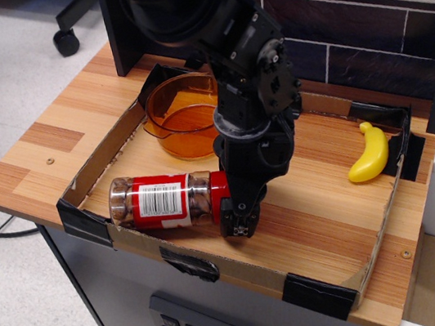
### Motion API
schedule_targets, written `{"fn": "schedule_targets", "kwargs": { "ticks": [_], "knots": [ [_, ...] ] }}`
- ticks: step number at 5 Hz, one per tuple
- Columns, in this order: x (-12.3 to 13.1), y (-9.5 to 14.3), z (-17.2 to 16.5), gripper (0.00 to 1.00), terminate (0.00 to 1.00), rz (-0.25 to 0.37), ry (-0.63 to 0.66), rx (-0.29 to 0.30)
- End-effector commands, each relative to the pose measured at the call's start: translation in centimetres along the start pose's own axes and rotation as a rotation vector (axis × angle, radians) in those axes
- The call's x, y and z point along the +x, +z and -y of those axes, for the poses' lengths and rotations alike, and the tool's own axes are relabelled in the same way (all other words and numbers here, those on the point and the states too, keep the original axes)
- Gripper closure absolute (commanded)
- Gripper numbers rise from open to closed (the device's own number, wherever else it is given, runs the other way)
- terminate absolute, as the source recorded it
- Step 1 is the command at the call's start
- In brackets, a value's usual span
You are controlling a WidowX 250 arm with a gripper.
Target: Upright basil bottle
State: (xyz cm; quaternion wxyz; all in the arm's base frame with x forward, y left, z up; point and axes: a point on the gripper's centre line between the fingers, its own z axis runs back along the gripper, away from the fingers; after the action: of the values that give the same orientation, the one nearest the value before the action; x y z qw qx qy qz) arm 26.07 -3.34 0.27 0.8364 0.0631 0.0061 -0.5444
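The basil bottle [163, 202] lies on its side in the cardboard tray [84, 182], near the front wall, its red cap pointing right. It is clear plastic with a red-and-white barcode label and brownish contents. My black gripper [238, 217] hangs down at the cap end, its fingertips low on the tray floor right against the red cap. I cannot tell whether the jaws are closed around the cap or only touching it.
An orange transparent measuring cup [179, 116] stands at the tray's back left, just behind the arm. A yellow banana [369, 154] lies at the tray's right side. A dark tiled wall [364, 44] rises behind. The tray's low cardboard walls surround the bottle.
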Motion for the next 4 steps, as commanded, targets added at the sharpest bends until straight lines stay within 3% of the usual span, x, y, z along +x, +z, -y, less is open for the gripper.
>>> {"fn": "schedule_targets", "kwargs": {
  "ticks": [1,3,4],
  "knots": [
    [-0.4,5.6,-2.1,1.0,0.0,0.109,0.052,0.021],
    [1.1,10.3,-2.3,1.0,0.0,0.227,0.058,-0.002],
    [0.6,10.8,-2.6,1.0,0.0,0.298,0.042,0.019]
  ]
}}
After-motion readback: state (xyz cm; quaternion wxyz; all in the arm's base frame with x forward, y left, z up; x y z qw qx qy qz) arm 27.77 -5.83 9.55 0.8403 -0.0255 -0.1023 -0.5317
